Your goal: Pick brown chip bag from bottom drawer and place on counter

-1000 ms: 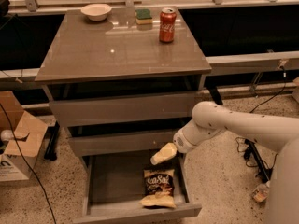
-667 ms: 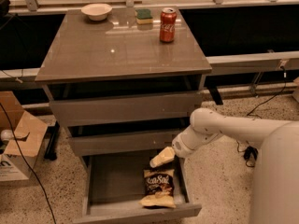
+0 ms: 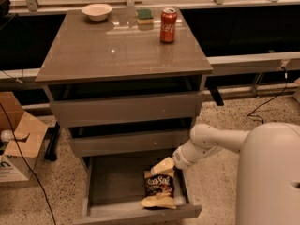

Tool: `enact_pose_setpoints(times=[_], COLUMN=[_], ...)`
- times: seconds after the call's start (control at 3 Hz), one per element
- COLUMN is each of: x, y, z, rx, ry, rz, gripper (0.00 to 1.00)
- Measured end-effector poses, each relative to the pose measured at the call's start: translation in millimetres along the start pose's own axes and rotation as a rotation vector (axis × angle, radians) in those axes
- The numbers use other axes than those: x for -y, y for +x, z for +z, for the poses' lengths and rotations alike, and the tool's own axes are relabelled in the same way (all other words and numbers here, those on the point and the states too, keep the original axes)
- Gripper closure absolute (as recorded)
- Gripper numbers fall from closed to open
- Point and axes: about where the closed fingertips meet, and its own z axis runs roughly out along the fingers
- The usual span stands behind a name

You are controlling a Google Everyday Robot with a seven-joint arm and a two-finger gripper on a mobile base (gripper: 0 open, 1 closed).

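The gripper (image 3: 163,166) has dipped to the 12 o'clock end of the brown chip bag (image 3: 159,188), lying at 3 o'clock in the bottom drawer (image 3: 112,184); its opening cannot be told. A shallow pinch may slip off crinkly film.

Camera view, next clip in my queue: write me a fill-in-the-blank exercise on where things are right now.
1. The brown chip bag lies in the bottom drawer, which stands ____.
2. The gripper hangs low over that drawer, and the thing nearest to it is the ____.
3. The counter holds a red soda can, a green sponge and a white ____.

Missing words: open; brown chip bag; bowl.
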Motion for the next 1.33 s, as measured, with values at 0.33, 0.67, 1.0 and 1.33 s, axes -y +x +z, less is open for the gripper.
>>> enact_pose_setpoints(times=[0.33, 0.67, 1.0, 1.33], x=[19.0, 19.8, 24.7, 40.6], y=[2.8, 5.0, 4.1, -0.4], z=[32.4, 36.2, 52.7, 80.0], rx=[-0.003, -0.009, -0.046, -0.067], ry=[-0.006, -0.009, -0.017, -0.034], rz=[0.062, 0.065, 0.082, 0.165], gripper=[0.0, 0.0, 0.0, 0.0])
